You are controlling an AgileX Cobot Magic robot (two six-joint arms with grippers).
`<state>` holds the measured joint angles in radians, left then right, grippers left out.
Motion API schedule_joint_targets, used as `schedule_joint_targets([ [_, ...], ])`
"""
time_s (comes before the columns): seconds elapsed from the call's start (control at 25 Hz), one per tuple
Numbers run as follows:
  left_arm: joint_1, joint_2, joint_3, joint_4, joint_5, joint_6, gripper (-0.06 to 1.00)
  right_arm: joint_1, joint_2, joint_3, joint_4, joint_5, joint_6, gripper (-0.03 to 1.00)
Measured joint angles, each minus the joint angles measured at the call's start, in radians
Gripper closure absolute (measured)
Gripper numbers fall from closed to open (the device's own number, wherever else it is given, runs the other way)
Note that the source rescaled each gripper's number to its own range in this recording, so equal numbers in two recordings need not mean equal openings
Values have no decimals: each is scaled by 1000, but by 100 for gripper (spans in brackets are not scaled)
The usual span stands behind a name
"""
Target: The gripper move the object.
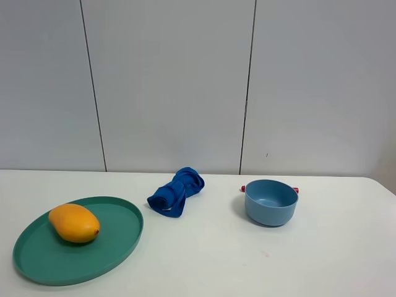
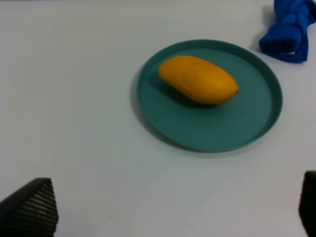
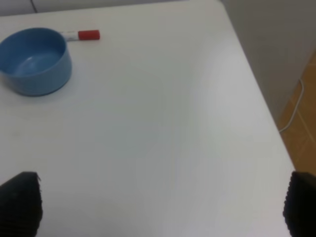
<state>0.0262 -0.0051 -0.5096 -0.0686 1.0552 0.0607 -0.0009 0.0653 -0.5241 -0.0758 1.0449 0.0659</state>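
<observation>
A yellow-orange mango (image 1: 74, 223) lies on a green plate (image 1: 111, 247) at the front left of the white table; it also shows in the left wrist view (image 2: 198, 79), on the plate (image 2: 247, 123). My left gripper (image 2: 168, 217) is open and empty, well short of the plate, with both dark fingertips (image 2: 29, 210) in view. My right gripper (image 3: 160, 207) is open and empty over bare table, far from the blue bowl (image 3: 33, 59). Neither gripper shows in the exterior high view.
A crumpled blue cloth (image 1: 176, 192) lies mid-table, also in the left wrist view (image 2: 287, 32). The blue bowl (image 1: 271, 202) stands to the right. A white marker with a red cap (image 3: 81, 35) lies behind it. The table's right edge (image 3: 256, 94) drops to the floor.
</observation>
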Motion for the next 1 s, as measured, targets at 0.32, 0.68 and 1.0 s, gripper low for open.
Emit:
schedule_joint_targets([
  [0.32,0,0,0,0,0,0,-6,0,-33,20,21,17,-47,-3],
  [0.68,0,0,0,1,0,0,-6,0,-33,20,21,18,-49,-3],
  [1.0,0,0,0,1,0,0,-6,0,-33,20,21,18,-49,-3],
])
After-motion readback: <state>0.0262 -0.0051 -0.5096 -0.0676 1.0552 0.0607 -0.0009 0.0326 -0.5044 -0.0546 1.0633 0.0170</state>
